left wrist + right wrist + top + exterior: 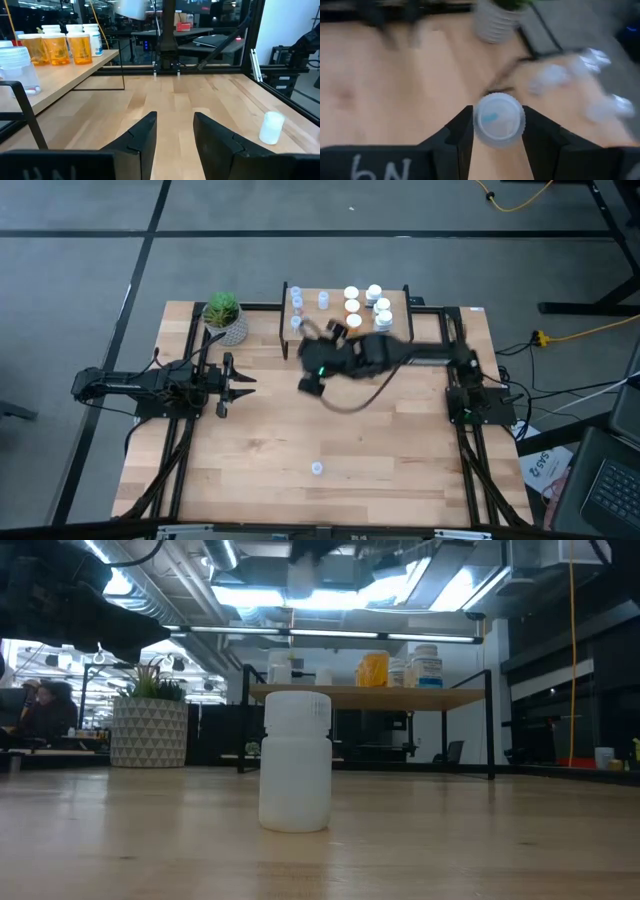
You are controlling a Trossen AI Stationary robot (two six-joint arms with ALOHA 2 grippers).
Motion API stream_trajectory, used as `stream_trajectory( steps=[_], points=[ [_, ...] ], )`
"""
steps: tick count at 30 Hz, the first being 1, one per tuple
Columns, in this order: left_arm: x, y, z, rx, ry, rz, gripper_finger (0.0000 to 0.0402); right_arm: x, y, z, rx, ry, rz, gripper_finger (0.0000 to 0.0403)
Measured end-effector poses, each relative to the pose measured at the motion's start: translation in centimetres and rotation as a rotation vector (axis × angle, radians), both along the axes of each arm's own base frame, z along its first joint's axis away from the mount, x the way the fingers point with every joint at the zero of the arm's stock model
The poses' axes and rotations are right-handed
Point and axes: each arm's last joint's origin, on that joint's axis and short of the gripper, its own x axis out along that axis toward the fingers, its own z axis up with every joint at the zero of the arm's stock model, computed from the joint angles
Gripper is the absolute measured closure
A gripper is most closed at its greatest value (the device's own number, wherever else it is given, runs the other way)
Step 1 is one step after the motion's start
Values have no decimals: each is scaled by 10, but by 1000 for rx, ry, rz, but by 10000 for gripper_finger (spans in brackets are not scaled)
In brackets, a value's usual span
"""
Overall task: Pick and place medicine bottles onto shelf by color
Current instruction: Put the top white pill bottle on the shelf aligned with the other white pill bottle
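Right wrist view: right hand (497, 132) clamped on a pale bottle (498, 120), blue mark on cap unreadable.

Light-wood tabletop (330, 435) edged by black metal frame rails (184, 450); green plant in a white patterned pot (225, 317) at its far left corner; yellow cable (590, 332) on the grey floor (80, 290); person seated in the background (45, 712).
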Motion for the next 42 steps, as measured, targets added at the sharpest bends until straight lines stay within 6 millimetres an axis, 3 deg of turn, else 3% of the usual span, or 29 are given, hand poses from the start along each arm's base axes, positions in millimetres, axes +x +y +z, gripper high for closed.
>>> stream_trajectory(
  steps=[4,6,14,18,33,42],
  points=[
    [0,0,0,0,0,0,280,-26,-42,9,19,-9,-160,263],
    [0,0,0,0,0,-1,280,-30,-62,7,38,-40,-213,263],
    [0,0,0,0,0,0,280,-22,-135,-40,160,-95,-230,263],
    [0,0,0,0,0,0,280,-25,-161,-56,156,-121,-288,263],
    [0,0,0,0,0,0,280,-24,-178,-72,202,-72,-298,263],
    [0,0,0,0,0,-1,280,-27,-186,-72,205,-82,-324,256]
  ],
)
